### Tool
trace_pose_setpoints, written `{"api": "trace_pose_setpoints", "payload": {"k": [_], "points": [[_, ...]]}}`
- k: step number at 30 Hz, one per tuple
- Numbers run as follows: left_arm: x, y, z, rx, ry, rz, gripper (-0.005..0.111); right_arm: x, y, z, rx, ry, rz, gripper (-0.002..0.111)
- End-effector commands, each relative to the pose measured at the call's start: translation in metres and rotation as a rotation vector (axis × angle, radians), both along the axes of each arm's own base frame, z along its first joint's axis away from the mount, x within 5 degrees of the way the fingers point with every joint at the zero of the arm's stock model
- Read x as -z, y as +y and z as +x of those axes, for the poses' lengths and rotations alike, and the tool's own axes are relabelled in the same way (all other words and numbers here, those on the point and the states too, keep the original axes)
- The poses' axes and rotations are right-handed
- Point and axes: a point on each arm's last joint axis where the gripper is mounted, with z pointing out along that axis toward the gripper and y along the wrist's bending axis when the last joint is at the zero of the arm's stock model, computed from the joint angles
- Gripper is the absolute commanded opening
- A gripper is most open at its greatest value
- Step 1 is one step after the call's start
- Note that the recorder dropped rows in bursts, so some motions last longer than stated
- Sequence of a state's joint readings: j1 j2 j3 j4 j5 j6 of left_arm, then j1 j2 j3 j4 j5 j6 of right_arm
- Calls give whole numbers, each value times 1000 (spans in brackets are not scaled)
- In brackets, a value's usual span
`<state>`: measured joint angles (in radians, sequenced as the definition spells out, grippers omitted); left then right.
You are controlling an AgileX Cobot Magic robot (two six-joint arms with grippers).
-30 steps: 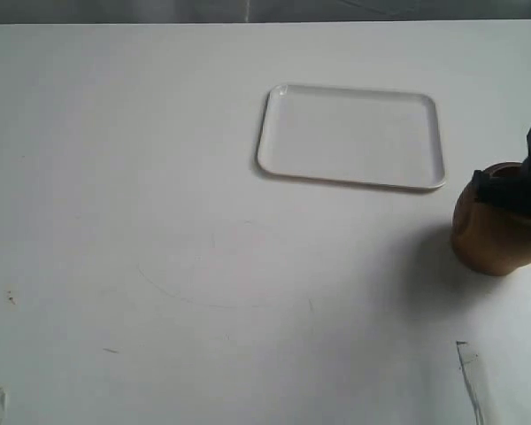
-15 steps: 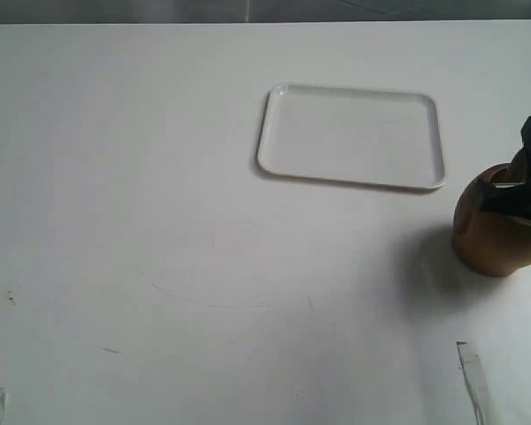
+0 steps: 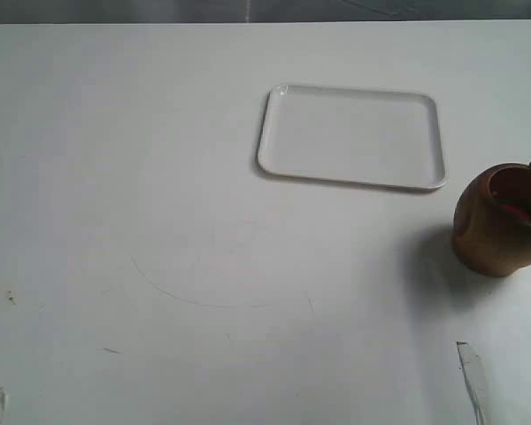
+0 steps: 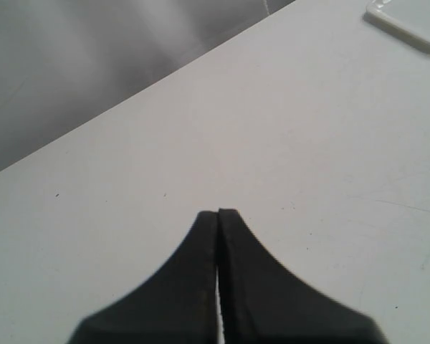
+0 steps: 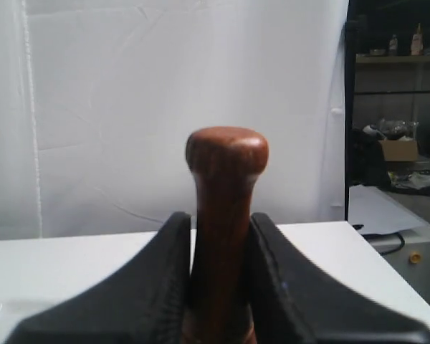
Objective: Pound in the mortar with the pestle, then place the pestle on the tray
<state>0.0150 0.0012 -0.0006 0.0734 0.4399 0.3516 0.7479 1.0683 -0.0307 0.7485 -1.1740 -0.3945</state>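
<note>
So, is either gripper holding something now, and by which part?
The right gripper holds the pestle by its shaft, just below the rounded end. The left gripper is shut on nothing.

Exterior overhead and low left wrist share tray point(image 3: 351, 137).

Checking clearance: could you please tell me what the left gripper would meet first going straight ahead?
Probably only bare table. The shut left gripper aims past the tray, which lies off that line.
</note>
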Motion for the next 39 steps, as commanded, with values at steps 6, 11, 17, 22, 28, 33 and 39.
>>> {"api": "trace_pose_setpoints", "payload": {"k": [6,11,17,22,28,33,39], "points": [[0,-1,0,6,-4,-15,0,33,9,10,3,182,-44,0],[0,-1,0,6,-4,-15,0,52,13,14,11,279,-59,0],[0,-1,0,6,-4,-15,0,43,15,14,-25,200,-48,0],[0,-1,0,6,-4,-15,0,10,18,13,-60,30,-34,0],[0,-1,0,6,-4,-15,0,-21,10,8,-25,-45,-38,0],[0,-1,0,6,-4,-15,0,-22,5,3,-16,16,-37,0],[0,-1,0,6,-4,-15,0,-10,11,8,-33,93,-86,0]]}}
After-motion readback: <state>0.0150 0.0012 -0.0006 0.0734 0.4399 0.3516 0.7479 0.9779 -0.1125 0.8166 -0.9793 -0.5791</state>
